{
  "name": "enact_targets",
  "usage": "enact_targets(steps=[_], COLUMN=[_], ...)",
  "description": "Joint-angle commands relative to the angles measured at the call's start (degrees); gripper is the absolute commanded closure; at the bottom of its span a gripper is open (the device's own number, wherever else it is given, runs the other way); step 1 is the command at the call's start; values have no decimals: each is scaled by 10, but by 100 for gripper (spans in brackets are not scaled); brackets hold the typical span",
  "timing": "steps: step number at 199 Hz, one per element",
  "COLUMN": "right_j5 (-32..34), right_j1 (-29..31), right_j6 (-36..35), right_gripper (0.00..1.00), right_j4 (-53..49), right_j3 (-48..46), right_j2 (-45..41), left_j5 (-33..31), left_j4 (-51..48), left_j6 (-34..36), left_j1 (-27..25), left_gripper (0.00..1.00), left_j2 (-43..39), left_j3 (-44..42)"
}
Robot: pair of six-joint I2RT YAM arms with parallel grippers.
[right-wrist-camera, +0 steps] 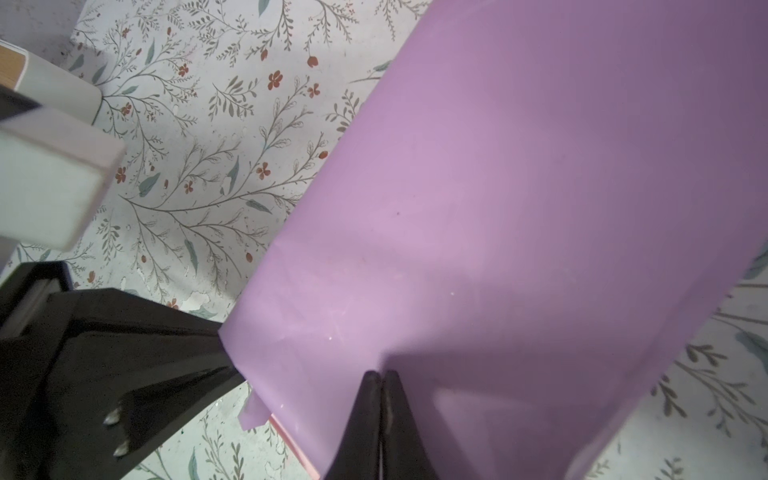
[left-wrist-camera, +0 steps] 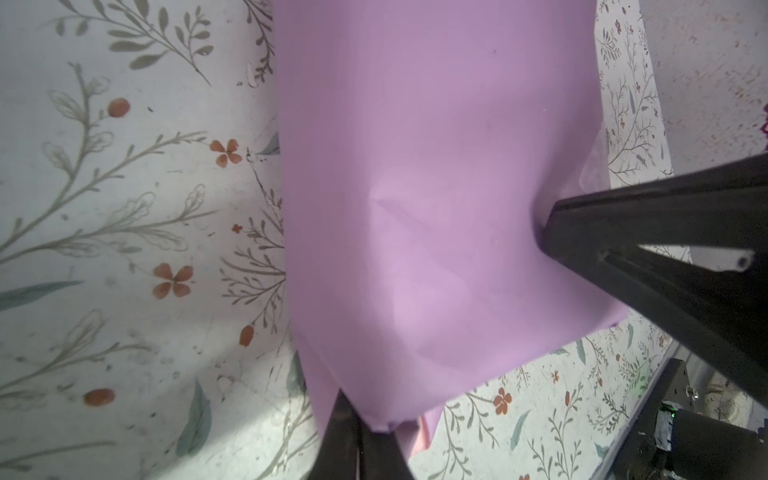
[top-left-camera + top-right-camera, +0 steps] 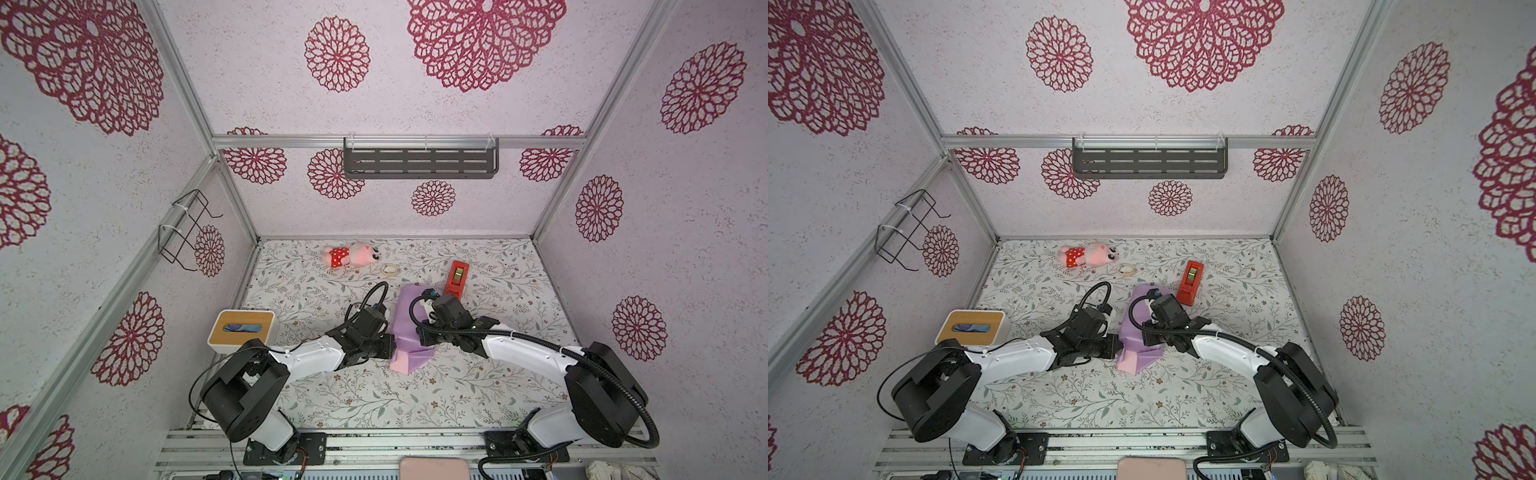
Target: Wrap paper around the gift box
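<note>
In both top views the paper (image 3: 405, 322), lilac side out, humps on the table (image 3: 478, 386), presumably over the unseen gift box. Left wrist view: the left gripper (image 2: 357, 424) is closed at its edge; whether it pinches a fold is unclear. Right wrist view: the right gripper (image 1: 380, 376), closed, presses it. It looks thin, light and crease-prone, so pinch at the edges.

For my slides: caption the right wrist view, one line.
Shut right gripper tip meets lilac paper; left gripper touches its edge.
</note>
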Motion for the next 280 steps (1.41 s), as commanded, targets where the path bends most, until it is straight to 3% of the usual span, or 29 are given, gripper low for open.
enact_targets(steps=[1, 175, 280], right_j5=[-14, -14, -14], right_j1=[3, 3, 3], right_j6=[8, 7, 5], right_gripper=[92, 93, 94], right_j4=[-43, -45, -46], right_j3=[-16, -15, -12], right_j2=[17, 21, 23], left_j5=[-19, -86, -98], left_j4=[38, 160, 173], left_j6=[-4, -31, -23], left_j1=[-9, -51, -52], left_gripper=[93, 85, 81], left_j2=[10, 62, 93], left_j3=[11, -35, -34])
